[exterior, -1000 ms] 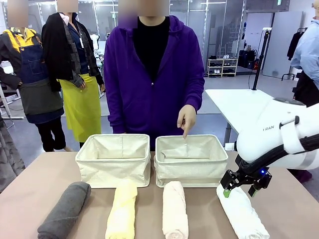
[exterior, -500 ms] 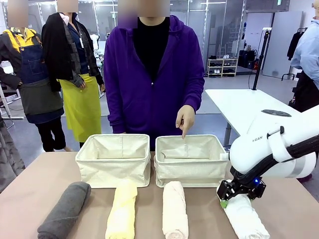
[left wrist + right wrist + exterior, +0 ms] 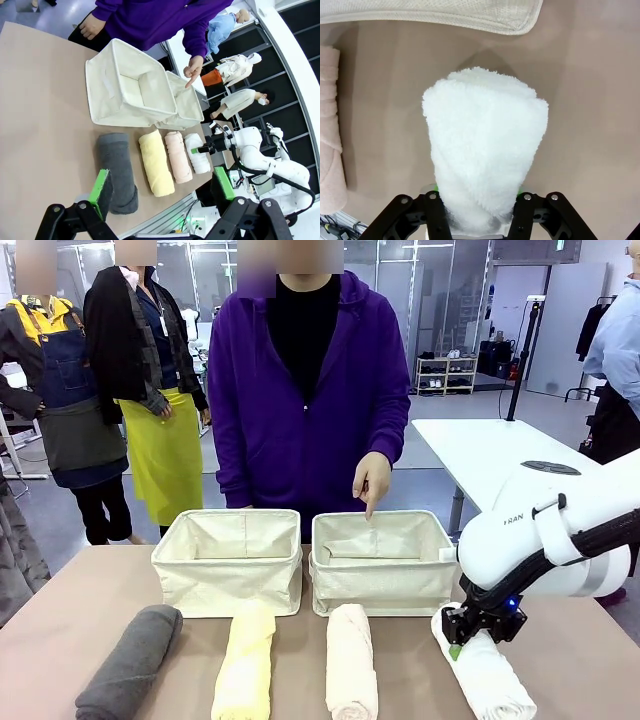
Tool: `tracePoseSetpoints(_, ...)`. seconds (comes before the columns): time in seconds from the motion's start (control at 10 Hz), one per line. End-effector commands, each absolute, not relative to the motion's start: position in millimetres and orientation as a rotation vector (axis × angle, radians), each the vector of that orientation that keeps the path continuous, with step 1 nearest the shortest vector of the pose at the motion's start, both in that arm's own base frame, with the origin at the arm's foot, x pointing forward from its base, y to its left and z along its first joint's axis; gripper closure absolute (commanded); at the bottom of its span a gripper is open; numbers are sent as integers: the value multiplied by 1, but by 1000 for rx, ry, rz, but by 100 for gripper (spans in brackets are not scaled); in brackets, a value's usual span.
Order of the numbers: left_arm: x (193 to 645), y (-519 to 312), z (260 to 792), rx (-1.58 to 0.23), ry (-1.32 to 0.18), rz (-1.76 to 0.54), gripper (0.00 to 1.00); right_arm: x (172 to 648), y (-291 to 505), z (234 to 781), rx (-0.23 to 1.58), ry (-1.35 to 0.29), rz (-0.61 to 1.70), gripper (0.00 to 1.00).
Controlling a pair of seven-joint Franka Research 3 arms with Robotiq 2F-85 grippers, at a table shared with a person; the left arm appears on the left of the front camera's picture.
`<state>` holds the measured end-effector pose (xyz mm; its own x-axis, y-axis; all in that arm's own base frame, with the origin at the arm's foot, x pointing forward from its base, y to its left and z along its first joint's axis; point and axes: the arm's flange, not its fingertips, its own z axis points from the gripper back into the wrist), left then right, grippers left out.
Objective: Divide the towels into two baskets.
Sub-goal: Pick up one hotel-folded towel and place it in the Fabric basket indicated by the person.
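Right end effector (image 3: 468, 644) clamps white towel (image 3: 495, 686); basket (image 3: 380, 588) edge just beyond.

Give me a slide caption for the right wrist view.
Right gripper pinching a fluffy white rolled towel on the brown table, with a cream canvas basket just beyond it.

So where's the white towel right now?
Front view: the white towel lies rightmost in the row, beside the peach towel, near the right basket, its far end gripped in the right tool.

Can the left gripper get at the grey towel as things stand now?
Probably yes: the left gripper is open, the grey towel lies close before it, and nothing stands between them.
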<state>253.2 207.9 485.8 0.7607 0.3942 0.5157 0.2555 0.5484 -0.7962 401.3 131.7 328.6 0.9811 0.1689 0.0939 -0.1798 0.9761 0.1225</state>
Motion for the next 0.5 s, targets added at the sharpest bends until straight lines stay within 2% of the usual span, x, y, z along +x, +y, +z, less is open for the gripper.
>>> tracePoseSetpoints(0.0, 252, 210, 487, -1026, -752, 74, 0, 400, 130, 327, 130, -78, 174, 69)
tracePoseSetpoints(0.4, 252, 210, 487, -1026, -752, 74, 0, 400, 130, 327, 130, -78, 174, 69)
